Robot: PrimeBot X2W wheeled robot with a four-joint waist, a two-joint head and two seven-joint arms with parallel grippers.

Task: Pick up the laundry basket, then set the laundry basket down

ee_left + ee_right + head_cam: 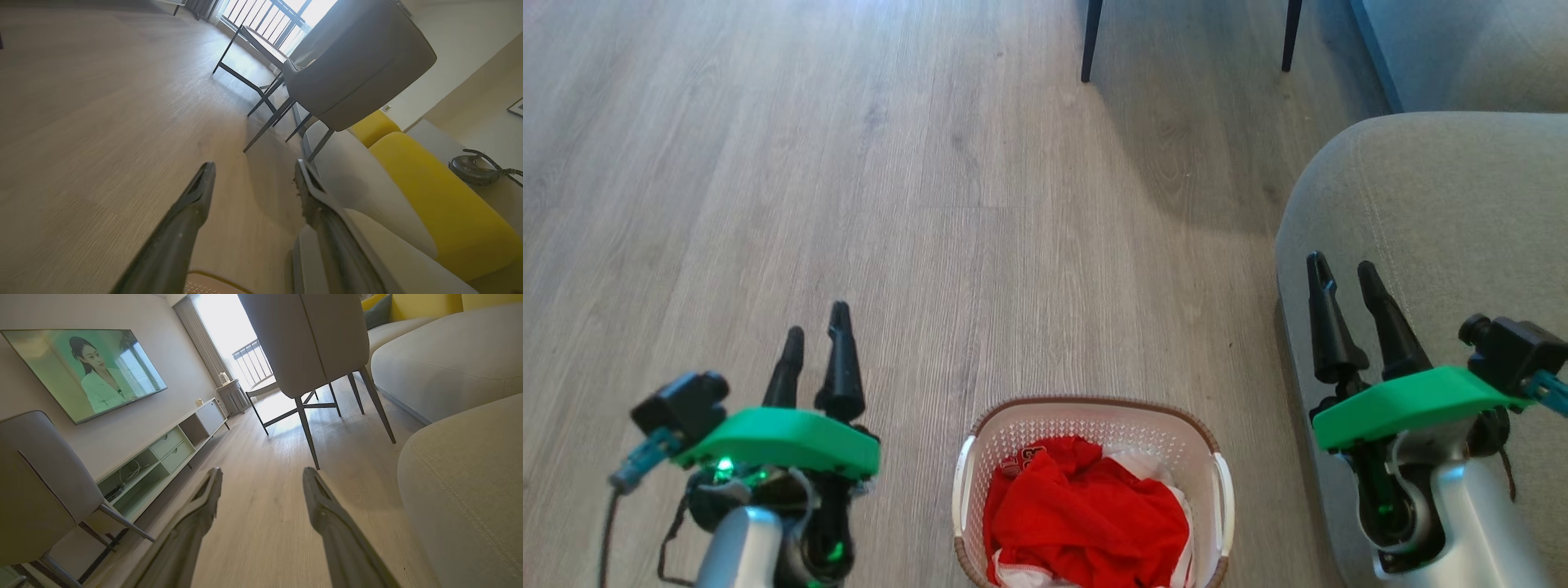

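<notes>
I see both grippers held out, the left over the wood floor point(915, 204) and the right over the sofa, fingers pointing away from me. The left gripper point(817, 320) is released, its two dark fingers parted with nothing between them. In its wrist view, the left gripper point(254, 165) shows bare floor through the gap. The right gripper point(1342, 263) is released too and grasps nothing; in its own wrist view, the right gripper point(262, 471) also has floor showing between the fingers.

The laundry basket point(1094, 403) sits on the floor between the two arms, to the right of the left gripper and to the left of the right one. It is back behind both sets of fingertips, about level with the wrists, and neither gripper touches it. Red and white clothes point(1086, 514) lie piled inside. A sliver of the basket's brown rim point(220, 282) shows at the base of the left fingers in that wrist view.

The right gripper hangs over the edge of a grey sofa cushion point(1445, 204). Ahead of both sets of fingers stand the dark legs of a chair point(1086, 41). Off to the left of the right gripper, a television point(81, 371) hangs on the wall.
</notes>
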